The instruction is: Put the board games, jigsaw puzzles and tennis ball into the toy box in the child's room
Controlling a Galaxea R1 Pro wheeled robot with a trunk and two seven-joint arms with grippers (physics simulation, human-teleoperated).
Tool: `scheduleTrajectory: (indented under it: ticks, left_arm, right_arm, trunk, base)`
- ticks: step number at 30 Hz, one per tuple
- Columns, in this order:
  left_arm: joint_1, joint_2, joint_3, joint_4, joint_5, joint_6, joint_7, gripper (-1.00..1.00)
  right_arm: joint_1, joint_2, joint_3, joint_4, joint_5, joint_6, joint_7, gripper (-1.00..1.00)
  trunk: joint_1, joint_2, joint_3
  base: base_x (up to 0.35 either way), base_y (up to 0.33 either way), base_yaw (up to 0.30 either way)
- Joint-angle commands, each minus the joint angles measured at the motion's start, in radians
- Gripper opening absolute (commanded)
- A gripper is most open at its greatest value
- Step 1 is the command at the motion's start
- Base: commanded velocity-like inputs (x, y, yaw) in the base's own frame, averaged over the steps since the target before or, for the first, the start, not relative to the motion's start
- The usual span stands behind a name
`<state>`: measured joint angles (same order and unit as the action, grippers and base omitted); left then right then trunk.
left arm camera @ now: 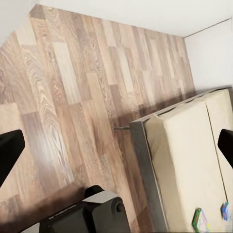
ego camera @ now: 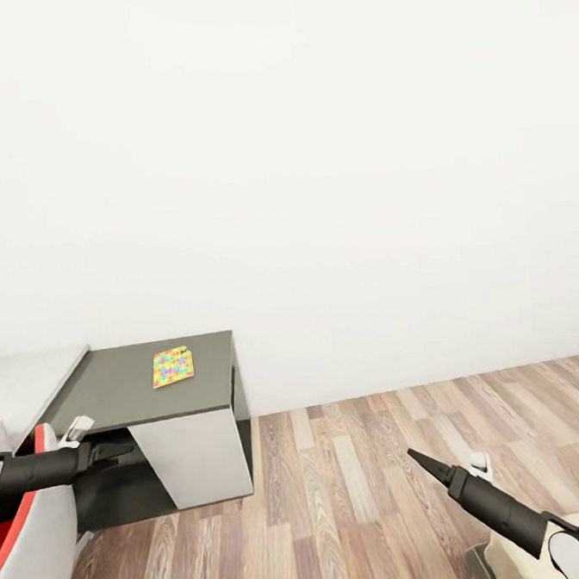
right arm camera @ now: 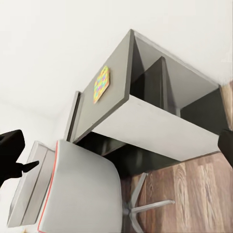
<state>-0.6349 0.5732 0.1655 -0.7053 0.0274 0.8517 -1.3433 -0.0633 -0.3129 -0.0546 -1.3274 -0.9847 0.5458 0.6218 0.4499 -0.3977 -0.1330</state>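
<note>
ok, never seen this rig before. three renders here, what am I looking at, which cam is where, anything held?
It's a simulated wheeled robot with two arms, steered by a person. The big picture comes from the camera on its head, looking down over both arms: the left hand at the left edge, the right hand low on the right, over the wood floor.

The other two come from cameras near each hand, looking along its fingers. The left wrist view shows the floor and a corner of the bed, with two small colourful board games on its mattress. The right wrist view shows a dark grey-topped side unit, a white chair with red edging in front of it, and one multicoloured jigsaw puzzle lying flat on the unit's top.

Nothing is held. In both wrist views the fingertips sit far apart, so both hands are open.
</note>
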Motion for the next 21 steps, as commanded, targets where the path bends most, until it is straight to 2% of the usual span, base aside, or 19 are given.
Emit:
scheduleTrajectory:
  ticks: [1, 10, 21]
  left_arm:
    - [0.000, 0.000, 0.000, 0.000, 0.002, 0.010, -0.002, 1.00]
    - [0.000, 0.000, 0.000, 0.000, 0.002, 0.010, -0.002, 1.00]
    - [0.000, 0.000, 0.000, 0.000, 0.002, 0.010, -0.002, 1.00]
  right_arm:
    - [-0.001, 0.000, 0.000, 0.000, -0.007, 0.008, 0.000, 1.00]
    - [-0.001, 0.000, -0.001, 0.001, -0.007, 0.008, 0.000, 1.00]
    - [-0.001, 0.000, -0.001, 0.001, -0.008, 0.008, -0.001, 1.00]
  trunk:
    - [0.000, -0.002, -0.002]
    - [0.000, -0.002, -0.002]
    - [0.000, -0.002, -0.002]
  base:
    - [-0.288, 0.034, -0.285]
    - [-0.249, 0.012, -0.286]
    - [-0.048, 0.001, -0.286]
